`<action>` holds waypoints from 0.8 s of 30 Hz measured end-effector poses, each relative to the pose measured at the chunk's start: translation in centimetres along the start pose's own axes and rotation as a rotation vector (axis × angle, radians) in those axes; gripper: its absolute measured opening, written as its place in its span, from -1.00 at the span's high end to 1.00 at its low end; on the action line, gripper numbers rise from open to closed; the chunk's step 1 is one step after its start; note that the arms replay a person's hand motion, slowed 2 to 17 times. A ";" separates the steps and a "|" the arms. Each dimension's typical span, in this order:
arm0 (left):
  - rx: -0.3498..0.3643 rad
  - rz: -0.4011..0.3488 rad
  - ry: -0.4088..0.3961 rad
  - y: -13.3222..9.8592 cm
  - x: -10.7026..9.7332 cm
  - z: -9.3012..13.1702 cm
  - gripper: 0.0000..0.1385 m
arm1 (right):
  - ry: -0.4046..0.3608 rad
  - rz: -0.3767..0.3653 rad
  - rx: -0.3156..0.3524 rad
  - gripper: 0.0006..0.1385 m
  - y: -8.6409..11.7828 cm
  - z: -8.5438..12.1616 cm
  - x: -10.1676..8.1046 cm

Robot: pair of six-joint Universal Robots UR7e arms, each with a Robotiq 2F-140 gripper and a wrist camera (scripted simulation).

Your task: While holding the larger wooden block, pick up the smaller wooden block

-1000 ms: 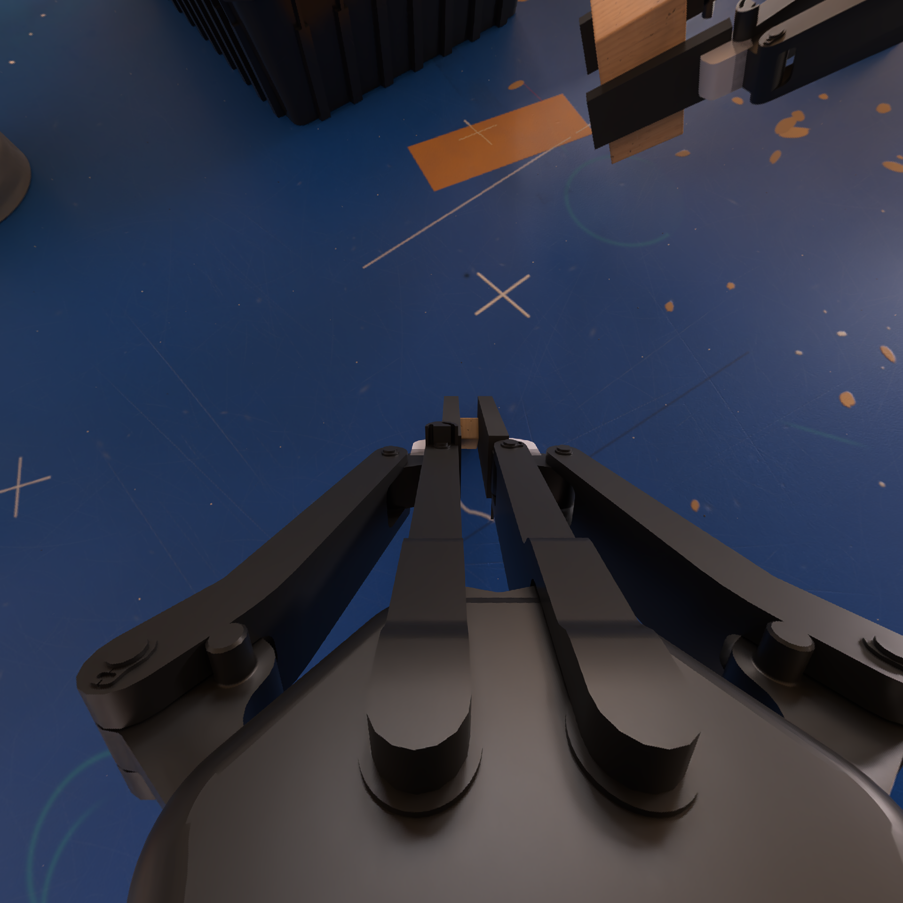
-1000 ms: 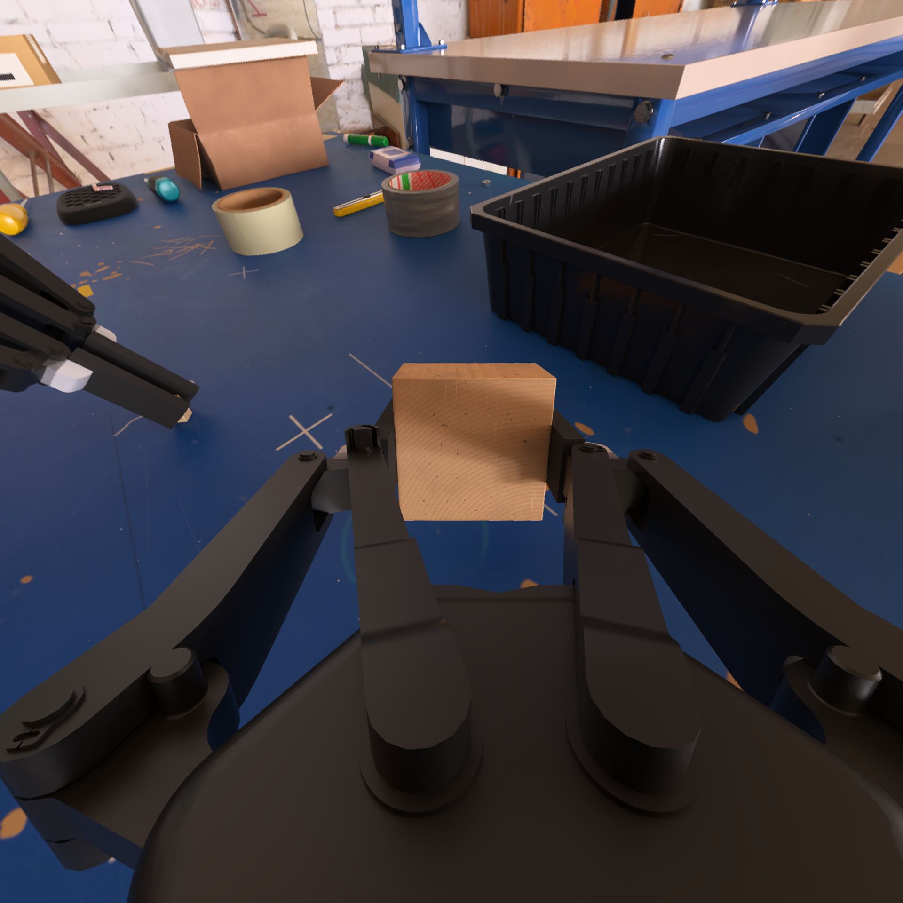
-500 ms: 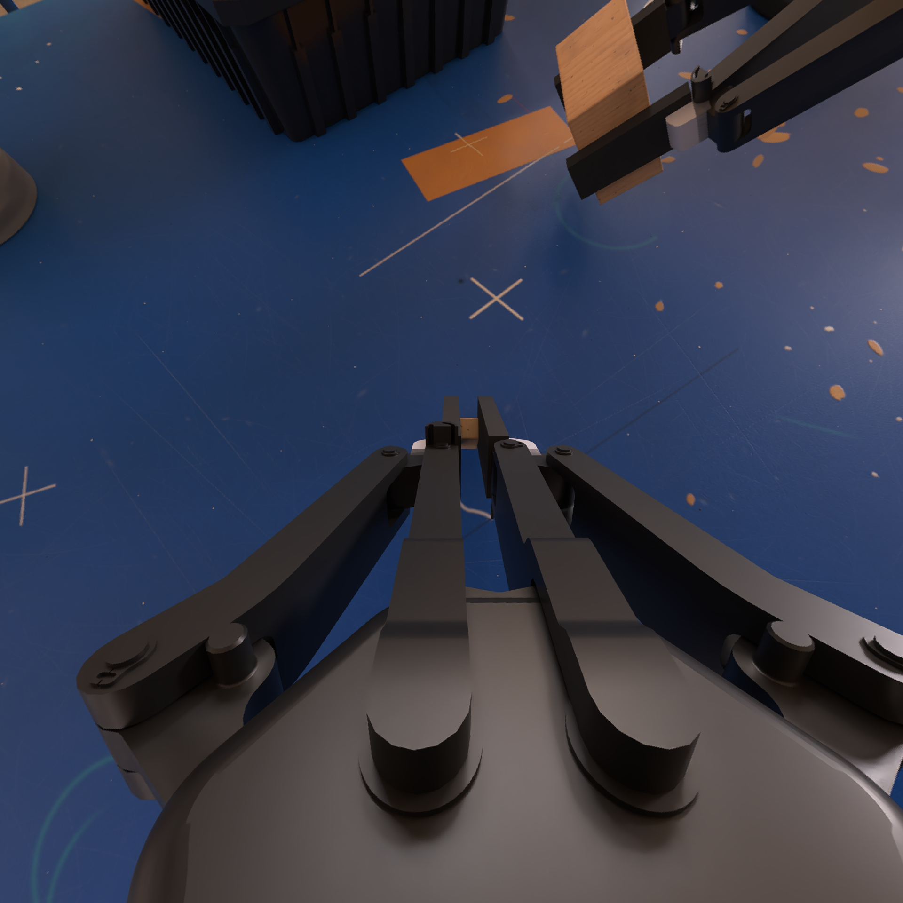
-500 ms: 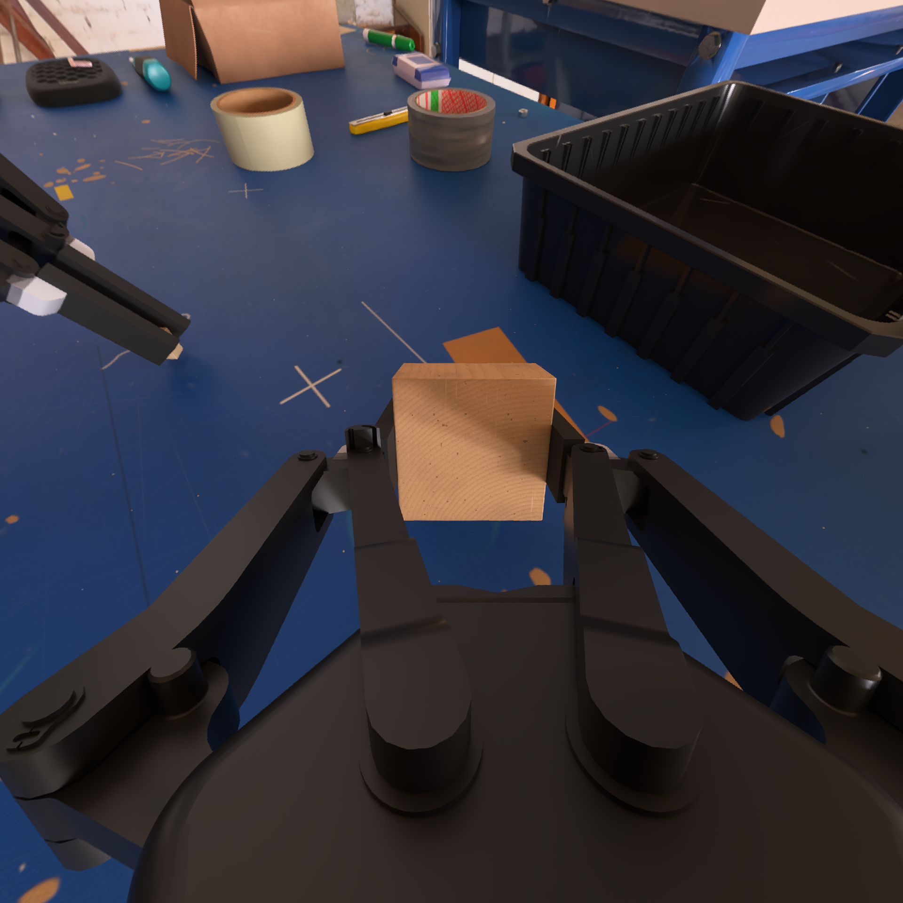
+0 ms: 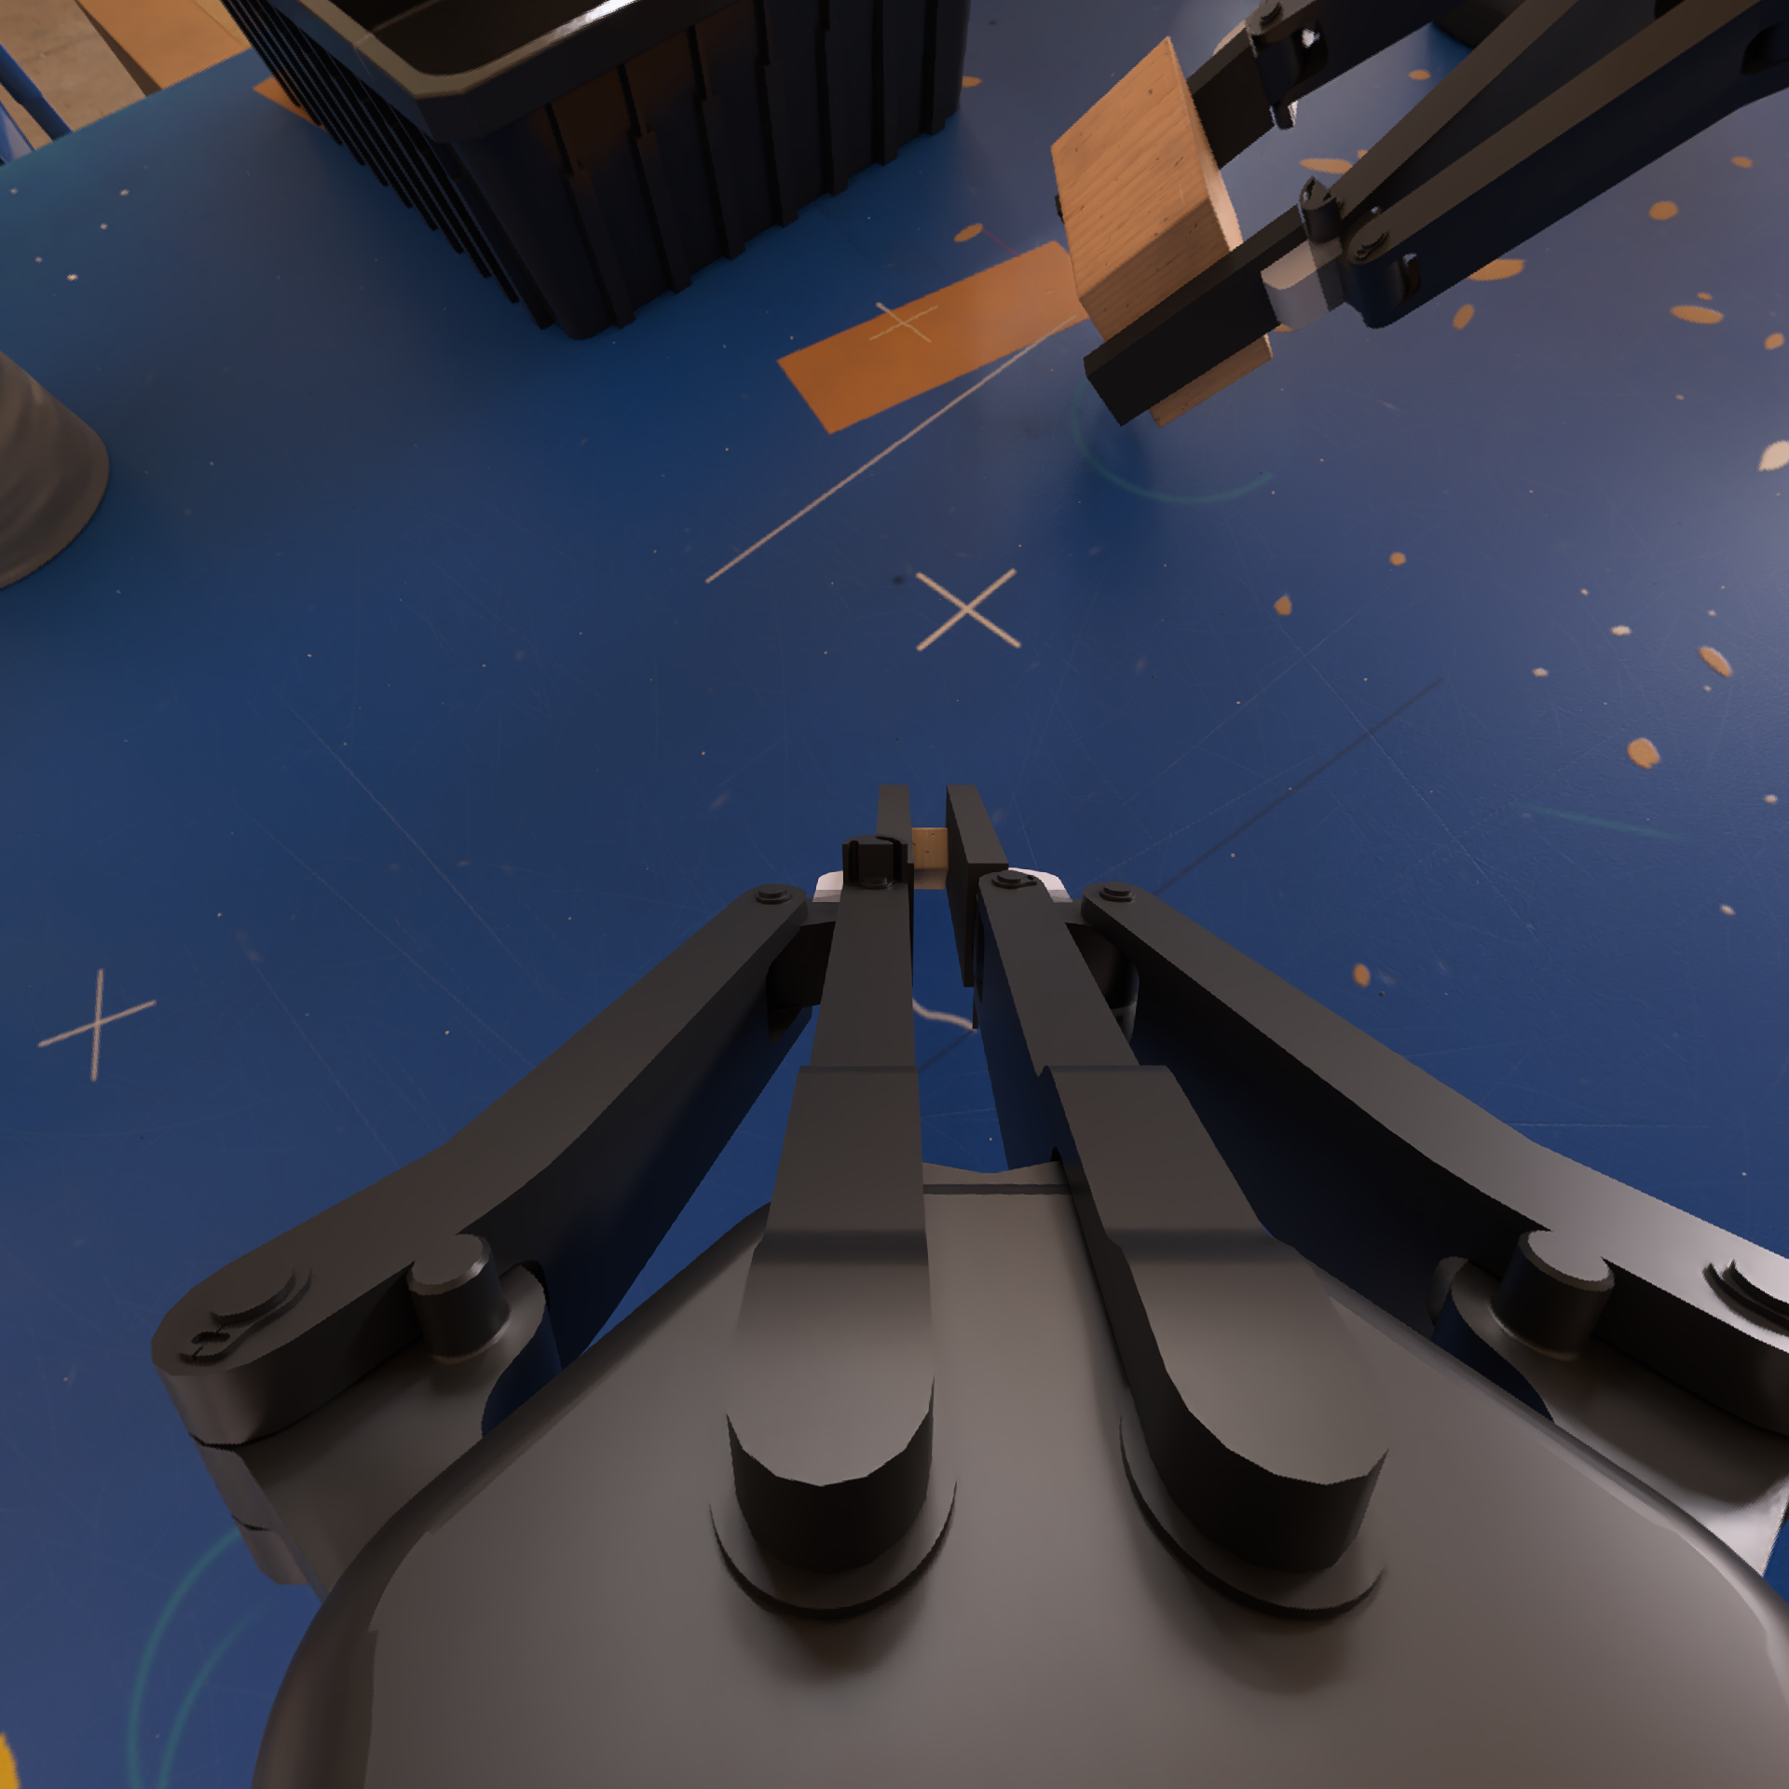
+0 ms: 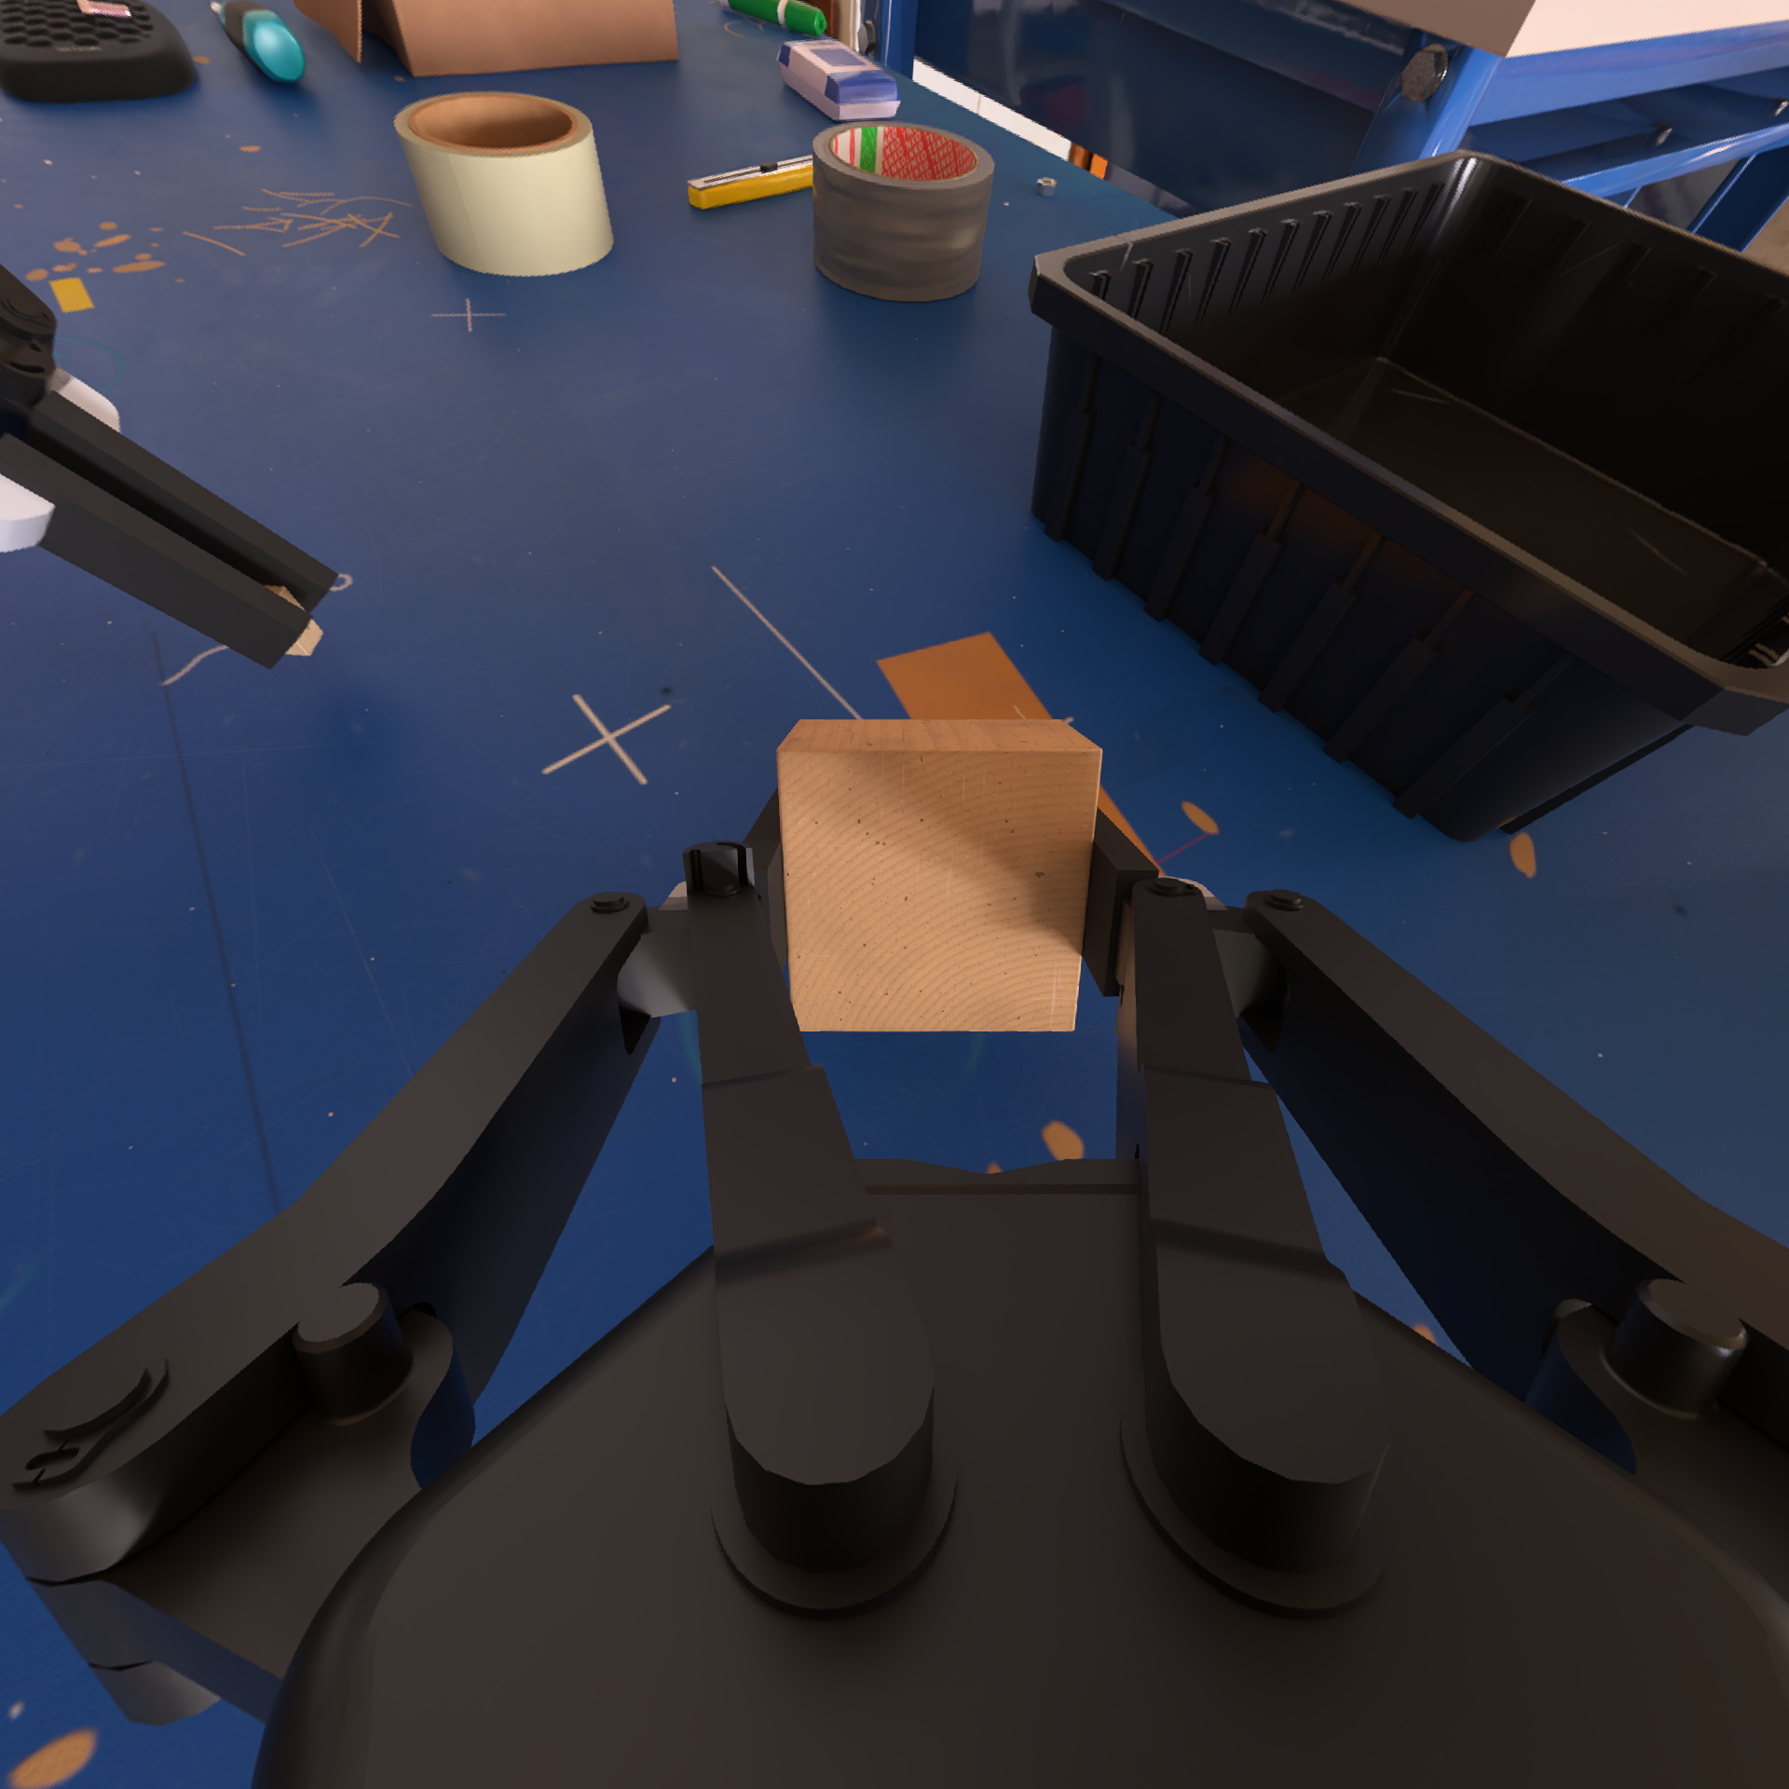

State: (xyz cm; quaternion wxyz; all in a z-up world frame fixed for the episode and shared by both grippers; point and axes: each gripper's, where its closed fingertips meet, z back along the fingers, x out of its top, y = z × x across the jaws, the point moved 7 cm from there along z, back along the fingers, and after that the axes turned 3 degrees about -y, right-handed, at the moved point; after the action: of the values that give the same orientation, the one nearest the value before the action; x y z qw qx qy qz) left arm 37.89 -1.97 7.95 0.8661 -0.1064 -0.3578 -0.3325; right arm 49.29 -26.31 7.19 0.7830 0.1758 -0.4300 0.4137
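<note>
The right wrist camera now looks down more steeply than a second ago: the far wall and shelving have left the right view, and the black bin (image 6: pixel 1452 465) fills more of the tabletop's (image 5: pixel 484 678) far right corner. The right gripper (image 6: pixel 937 871) reaches forward and downward above the orange tape patch (image 5: pixel 929 339), its jaws spread wide and clamped on two opposite faces of the larger wooden block (image 6: pixel 934 881), held clear of the surface as before. The left gripper (image 5: pixel 931 823) points down over the tabletop's middle, near a chalk cross (image 5: pixel 968 610), its jaws nearly closed, pinching the smaller wooden block (image 5: pixel 931 850) at their tips, well apart from the other block.
</note>
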 end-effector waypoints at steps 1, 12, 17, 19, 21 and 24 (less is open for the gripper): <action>0.000 -0.004 -0.002 0.0 0.0 0.0 0.85 | 0.001 0.003 -0.003 0.05 0.0 0.0 0.0; 0.018 -0.032 -0.006 -0.1 0.0 0.5 0.85 | -0.004 0.026 -0.036 0.05 -0.1 0.1 0.0; 0.029 -0.036 -0.014 -0.1 0.0 0.7 0.85 | -0.013 0.035 -0.045 0.05 -0.1 0.3 0.1; 0.030 -0.034 -0.012 -0.1 -0.1 0.8 0.85 | -0.011 0.040 -0.048 0.05 -0.1 0.3 0.2; 0.030 -0.032 -0.007 -0.1 -0.1 0.9 0.85 | -0.008 0.047 -0.053 0.05 -0.1 0.4 0.2; 0.034 -0.033 -0.009 0.0 0.0 0.9 0.85 | -0.006 0.059 -0.061 0.05 -0.1 0.5 0.4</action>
State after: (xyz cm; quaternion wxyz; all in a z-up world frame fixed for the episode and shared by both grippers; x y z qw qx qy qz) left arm 37.32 -1.58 8.59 0.8605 -0.0876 -0.3691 -0.3401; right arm 49.19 -26.46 7.76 0.7741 0.1405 -0.4497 0.4228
